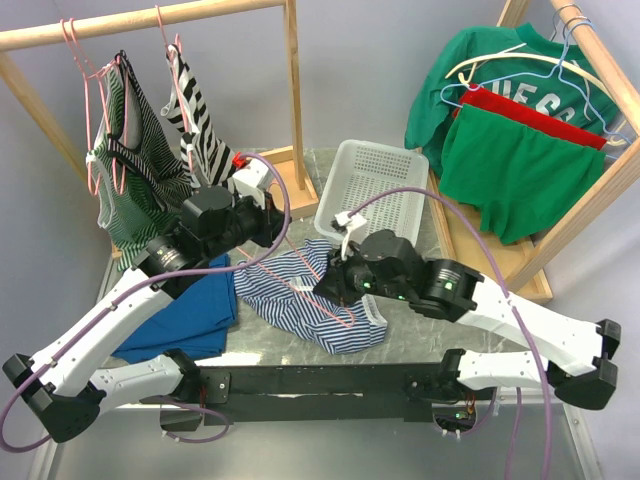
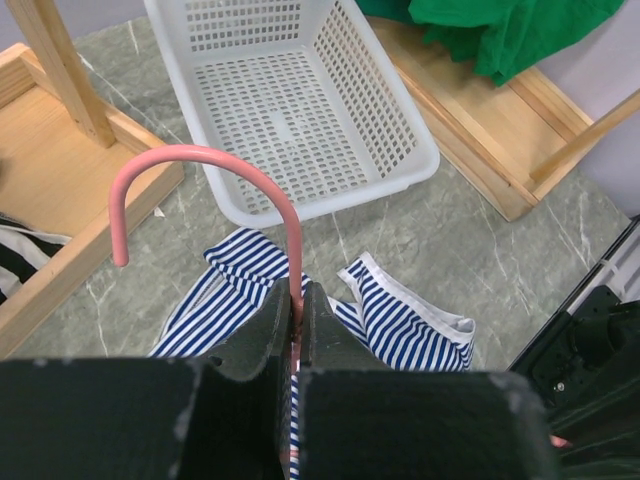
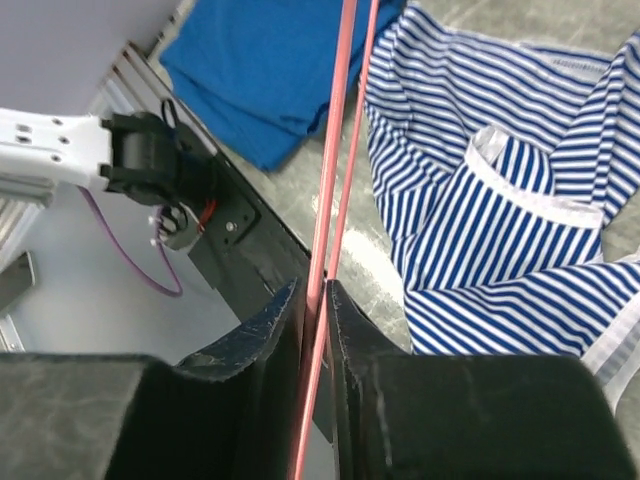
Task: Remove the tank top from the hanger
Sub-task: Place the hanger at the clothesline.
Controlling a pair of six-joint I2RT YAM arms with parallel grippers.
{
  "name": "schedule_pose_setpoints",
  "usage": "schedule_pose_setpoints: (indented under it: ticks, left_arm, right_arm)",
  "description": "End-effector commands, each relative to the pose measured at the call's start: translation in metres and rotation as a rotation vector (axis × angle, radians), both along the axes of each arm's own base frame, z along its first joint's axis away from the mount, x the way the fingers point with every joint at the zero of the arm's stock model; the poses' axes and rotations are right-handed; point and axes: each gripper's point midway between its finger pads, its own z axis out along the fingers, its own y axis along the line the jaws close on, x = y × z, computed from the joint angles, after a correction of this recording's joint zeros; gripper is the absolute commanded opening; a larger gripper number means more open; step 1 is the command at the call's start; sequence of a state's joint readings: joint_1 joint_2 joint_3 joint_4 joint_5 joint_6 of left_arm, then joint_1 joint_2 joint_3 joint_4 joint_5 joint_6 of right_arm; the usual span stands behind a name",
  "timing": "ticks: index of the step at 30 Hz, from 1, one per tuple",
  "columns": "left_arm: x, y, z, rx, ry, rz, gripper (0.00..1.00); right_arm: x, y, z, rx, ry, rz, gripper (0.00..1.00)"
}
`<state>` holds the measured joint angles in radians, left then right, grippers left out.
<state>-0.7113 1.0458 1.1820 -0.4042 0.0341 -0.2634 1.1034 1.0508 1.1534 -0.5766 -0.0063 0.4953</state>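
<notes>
The blue-and-white striped tank top [image 1: 312, 305] lies crumpled on the table between the arms. It also shows in the left wrist view [image 2: 405, 322] and the right wrist view [image 3: 500, 200]. A pink wire hanger [image 1: 300, 285] runs over it. My left gripper [image 1: 275, 240] is shut on the hanger's neck just below the hook [image 2: 200, 160], as its wrist view shows [image 2: 297, 295]. My right gripper [image 1: 328, 283] is shut on the hanger's two thin wires [image 3: 340, 150], as its wrist view shows [image 3: 317, 290]. How the top's straps sit on the hanger is hidden.
A white perforated basket [image 1: 372, 190] stands behind the tank top. A folded blue cloth [image 1: 185, 310] lies at the left. A wooden rack [image 1: 150, 20] holds striped tops on pink hangers; its base [image 1: 285, 180] is nearby. A second rack with green and red clothes [image 1: 520, 130] stands at the right.
</notes>
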Motion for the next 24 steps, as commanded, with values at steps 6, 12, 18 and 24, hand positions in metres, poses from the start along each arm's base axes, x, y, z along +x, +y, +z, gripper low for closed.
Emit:
schedule_pose_setpoints:
  ticks: [6, 12, 18, 24]
  left_arm:
    - [0.0, -0.007, 0.016, -0.028, -0.054, -0.03, 0.01]
    - [0.004, 0.001, 0.016, -0.04, -0.046, 0.025, 0.58]
    - [0.011, 0.021, 0.032, -0.102, -0.079, 0.16, 0.96]
    - [0.001, 0.064, 0.05, -0.212, -0.118, 0.335, 0.96]
  right_arm:
    - [0.006, 0.01, 0.002, -0.013, -0.002, 0.0, 0.0]
    - [0.017, 0.001, 0.011, 0.003, -0.024, -0.092, 0.0]
    - [0.033, -0.012, 0.008, -0.032, -0.03, -0.222, 0.0]
    - [0.063, -0.025, 0.028, -0.081, -0.107, -0.378, 0.0]
